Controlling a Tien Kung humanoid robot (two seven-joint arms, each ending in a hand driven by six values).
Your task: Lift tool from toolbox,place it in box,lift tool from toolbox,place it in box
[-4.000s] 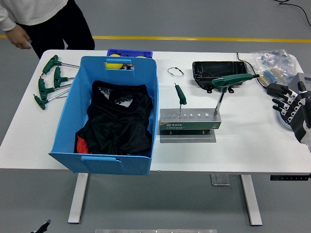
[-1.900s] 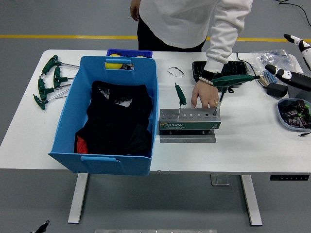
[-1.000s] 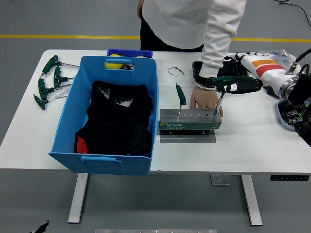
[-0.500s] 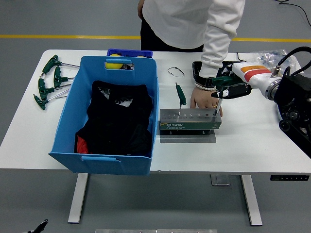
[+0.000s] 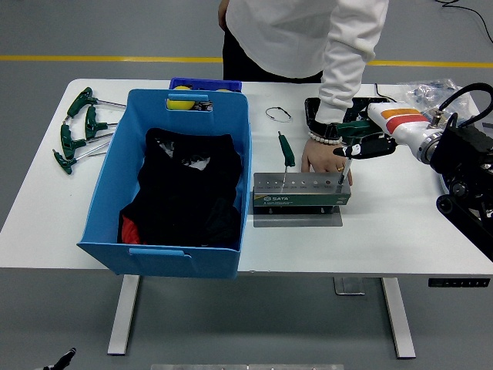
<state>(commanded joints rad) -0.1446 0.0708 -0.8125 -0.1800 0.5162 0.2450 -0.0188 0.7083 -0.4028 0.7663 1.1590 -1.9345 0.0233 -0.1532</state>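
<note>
Since half a second ago the right robot hand (image 5: 360, 145) has edged a little lower and closer around the green handle of the large T-handle wrench (image 5: 348, 151), whose shaft is seated in the rightmost hole of the grey tool stand (image 5: 300, 193). Its dark fingers (image 5: 368, 146) are wrapped on the handle, grasping it, with the white and orange forearm running off to the right edge of the worktop (image 5: 400, 223). A smaller green-handled wrench (image 5: 286, 154) stands upright in a hole near the stand's left end.

Just behind the stand, a person's hand (image 5: 326, 159) presses flat on the worktop, touching the stand's back edge, the white sleeve reaching down from the far side. A black tray (image 5: 317, 112) lies behind that hand, partly covered by it and by the robot's arm.

Left of the stand sits the blue box (image 5: 173, 185), with black cloth bunched inside and a bit of red showing at its near left corner. Four more green T-handle wrenches (image 5: 78, 129) lie on the worktop beyond the box's left side. A small wire loop (image 5: 278, 115) rests between the box and the tray.
</note>
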